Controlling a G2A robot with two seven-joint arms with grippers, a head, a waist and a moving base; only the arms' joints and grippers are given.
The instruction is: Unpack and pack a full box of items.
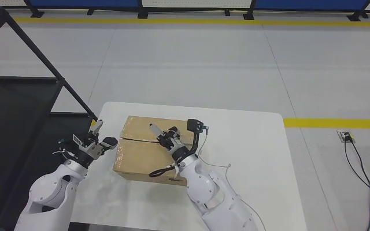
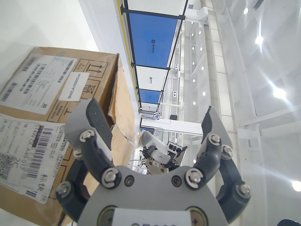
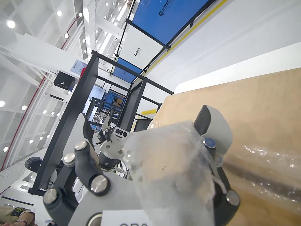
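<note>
Worktop [image 1: 248,133]: white, rounded corners, carrying one cardboard box [image 1: 144,156] on its left half.

Nearest you, the left arm comes in from the near-left corner. Its left pincer [image 1: 104,133] stands wide with nothing between the pads, just beside the box's labelled end and pointing up along it. I can't tell if it touches the card.

The right arm rises from the near edge and leans over the box top. Its right pincer [image 3: 145,128] is wide open, with clear plastic showing between its jaws. The jaws are set fairly far apart around it, low over the lid near the centre seam.

Box: in the top view the two flaps lie flat and meet along the middle. A strip of glossy tape runs over the lid.

Progress, judged only: neither pincer is gripping anything, the flaps look closed, so you are near a turning point. Whether unpacking is starting or packing is finishing, I can't say.

Farther off: grey floor, black frame [image 1: 34,58], yellow line [image 1: 191,21].
</note>
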